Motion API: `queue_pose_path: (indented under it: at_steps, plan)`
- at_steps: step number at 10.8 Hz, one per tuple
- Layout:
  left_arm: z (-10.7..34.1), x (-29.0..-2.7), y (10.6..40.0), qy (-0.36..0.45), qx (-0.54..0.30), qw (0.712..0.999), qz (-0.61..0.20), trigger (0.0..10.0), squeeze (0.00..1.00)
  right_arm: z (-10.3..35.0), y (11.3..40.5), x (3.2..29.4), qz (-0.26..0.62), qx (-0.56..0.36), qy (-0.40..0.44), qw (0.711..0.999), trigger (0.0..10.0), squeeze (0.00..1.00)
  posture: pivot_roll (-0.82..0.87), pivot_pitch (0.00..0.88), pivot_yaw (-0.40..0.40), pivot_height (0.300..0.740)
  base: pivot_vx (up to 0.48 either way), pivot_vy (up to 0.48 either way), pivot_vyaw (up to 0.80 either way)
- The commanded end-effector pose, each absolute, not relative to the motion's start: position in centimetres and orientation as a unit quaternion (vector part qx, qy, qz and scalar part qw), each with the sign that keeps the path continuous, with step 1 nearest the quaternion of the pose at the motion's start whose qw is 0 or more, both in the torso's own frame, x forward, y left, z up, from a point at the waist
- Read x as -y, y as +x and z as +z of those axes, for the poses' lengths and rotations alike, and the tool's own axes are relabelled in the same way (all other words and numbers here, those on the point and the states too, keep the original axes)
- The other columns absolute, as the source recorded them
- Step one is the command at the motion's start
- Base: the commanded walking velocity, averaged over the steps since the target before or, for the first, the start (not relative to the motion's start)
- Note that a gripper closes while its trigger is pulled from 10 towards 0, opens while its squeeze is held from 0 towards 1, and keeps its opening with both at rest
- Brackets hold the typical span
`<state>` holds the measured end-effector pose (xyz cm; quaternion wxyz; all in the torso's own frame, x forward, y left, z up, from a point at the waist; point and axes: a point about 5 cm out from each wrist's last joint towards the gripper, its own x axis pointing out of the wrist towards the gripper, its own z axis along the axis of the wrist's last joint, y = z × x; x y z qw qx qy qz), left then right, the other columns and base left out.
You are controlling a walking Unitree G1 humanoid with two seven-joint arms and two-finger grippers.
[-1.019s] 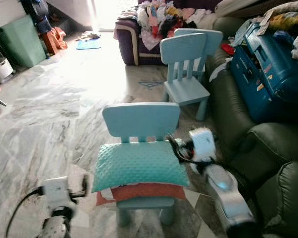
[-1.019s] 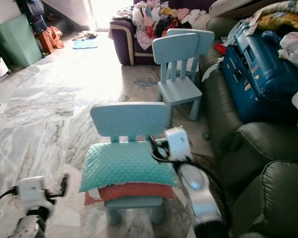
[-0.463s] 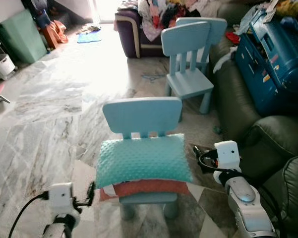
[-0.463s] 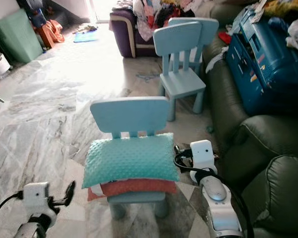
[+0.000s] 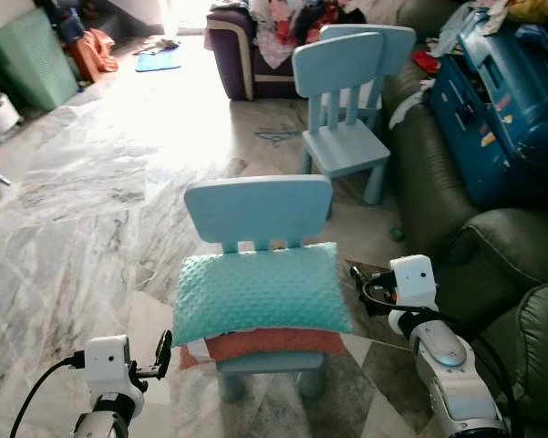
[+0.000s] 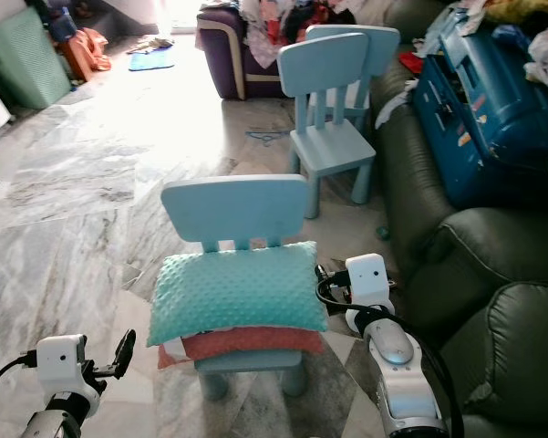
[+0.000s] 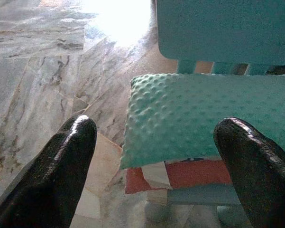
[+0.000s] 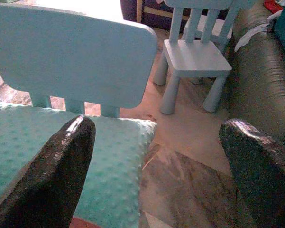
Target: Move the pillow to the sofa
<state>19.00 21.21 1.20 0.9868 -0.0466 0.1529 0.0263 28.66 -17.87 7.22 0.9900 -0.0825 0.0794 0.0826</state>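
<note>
Left end effector: fingers spread open, low at near left, apart from the pillow. Right end effector: fingers spread open, just right of the pillow, not touching. The teal pillow lies on a red cushion on the near chair. Sofa at right; second chair farther back.

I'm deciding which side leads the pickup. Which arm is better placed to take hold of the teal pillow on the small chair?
The right. The right gripper is open level with the teal pillow's edge, on the sofa side. The left gripper, also open, sits lower, below the pillow's front corner.
</note>
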Motion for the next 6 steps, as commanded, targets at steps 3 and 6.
queue_pose_path:
  at_steps: [3, 6]
  plan:
    - [1.29, -21.84, 18.63, -0.053, -0.152, 0.986, 0.048, 10.0, 0.00, 6.44, 28.46, 17.62, 0.097, -0.089, -0.081, 0.988, 10.0, 0.00, -0.16, 0.155, 0.052, 0.740, 0.000, 0.000, 0.00]
    - [2.08, -22.48, 18.91, -0.051, -0.128, 0.988, 0.075, 10.0, 0.00, 6.38, 28.60, 17.39, 0.111, -0.084, -0.082, 0.987, 10.0, 0.00, -0.15, 0.151, 0.051, 0.740, 0.000, 0.000, 0.00]
